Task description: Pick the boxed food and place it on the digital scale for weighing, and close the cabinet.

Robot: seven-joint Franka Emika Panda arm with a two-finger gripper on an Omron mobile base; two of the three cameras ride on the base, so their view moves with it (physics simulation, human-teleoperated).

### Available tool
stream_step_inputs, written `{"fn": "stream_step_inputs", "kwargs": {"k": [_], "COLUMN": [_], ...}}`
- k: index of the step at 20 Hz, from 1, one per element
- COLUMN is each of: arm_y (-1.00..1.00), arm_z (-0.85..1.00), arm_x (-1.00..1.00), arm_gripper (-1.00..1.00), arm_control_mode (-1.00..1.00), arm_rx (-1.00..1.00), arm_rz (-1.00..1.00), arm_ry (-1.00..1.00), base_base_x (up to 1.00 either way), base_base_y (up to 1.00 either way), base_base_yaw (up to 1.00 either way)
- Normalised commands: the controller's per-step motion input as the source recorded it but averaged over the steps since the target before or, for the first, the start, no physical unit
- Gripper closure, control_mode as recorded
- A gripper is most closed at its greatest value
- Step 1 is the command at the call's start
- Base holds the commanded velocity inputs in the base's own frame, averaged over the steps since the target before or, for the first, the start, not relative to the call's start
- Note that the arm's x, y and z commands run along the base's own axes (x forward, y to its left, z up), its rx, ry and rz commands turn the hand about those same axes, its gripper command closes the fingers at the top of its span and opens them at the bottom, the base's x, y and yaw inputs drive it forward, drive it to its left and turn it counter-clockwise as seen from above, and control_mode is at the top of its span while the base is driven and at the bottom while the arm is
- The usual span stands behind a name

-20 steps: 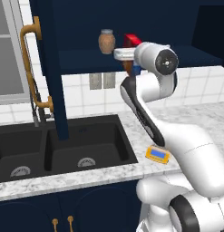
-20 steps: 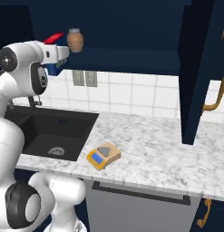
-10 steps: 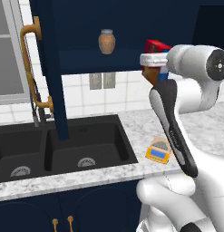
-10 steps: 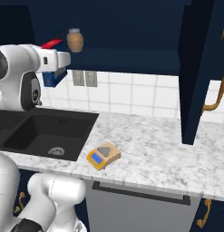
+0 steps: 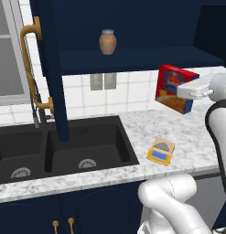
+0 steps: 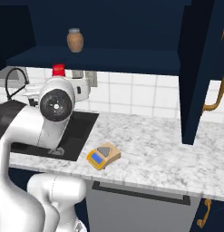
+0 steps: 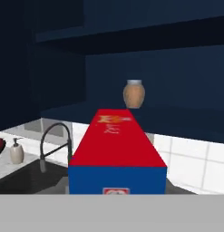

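Note:
The boxed food (image 5: pixel 174 87), red with a yellow-orange picture, hangs tilted in the air in front of the open cabinet's (image 5: pixel 132 27) lower shelf. My gripper (image 5: pixel 183 92) reaches in from the right and is shut on it. In the hand view the box (image 7: pixel 115 147) lies straight ahead, red top and blue end toward me. The digital scale (image 5: pixel 161 151) sits on the marble counter below and a little left of the box, with nothing on its grey plate. From the right base view the scale (image 6: pixel 103 155) lies near the counter's front edge, and only the box's red top (image 6: pixel 58 70) peeks over the arm.
A brown jar (image 5: pixel 107 41) stands on the cabinet shelf. The left cabinet door (image 5: pixel 51 68) stands open over the black sink (image 5: pixel 64 148); the right door (image 6: pixel 195 68) juts out over the counter. A faucet (image 7: pixel 54 145) and soap dispenser (image 7: pixel 16 152) stand by the sink.
The arm has swung right and drawn the box off the shelf beside the jar, out and down over the counter. The jar, scale and doors stay put.

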Motion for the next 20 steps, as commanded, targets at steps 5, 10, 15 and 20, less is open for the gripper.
{"fn": "stream_step_inputs", "kwargs": {"k": [5,10,15,20], "arm_y": [-0.56,-0.48,-0.19,0.00], "arm_z": [-0.71,-0.73,-0.65,-0.60], "arm_x": [-0.02,0.00,0.01,0.25], "arm_gripper": [1.00,1.00,1.00,1.00], "arm_control_mode": [-1.00,-1.00,-1.00,-1.00], "arm_rx": [0.00,0.00,0.00,0.01], "arm_rz": [0.31,0.18,0.12,0.12], "arm_ry": [0.02,0.01,0.07,0.11], "base_base_x": [0.00,0.00,0.00,0.00], "base_base_y": [0.00,0.00,0.00,0.00], "base_base_yaw": [0.00,0.00,0.00,0.00]}}
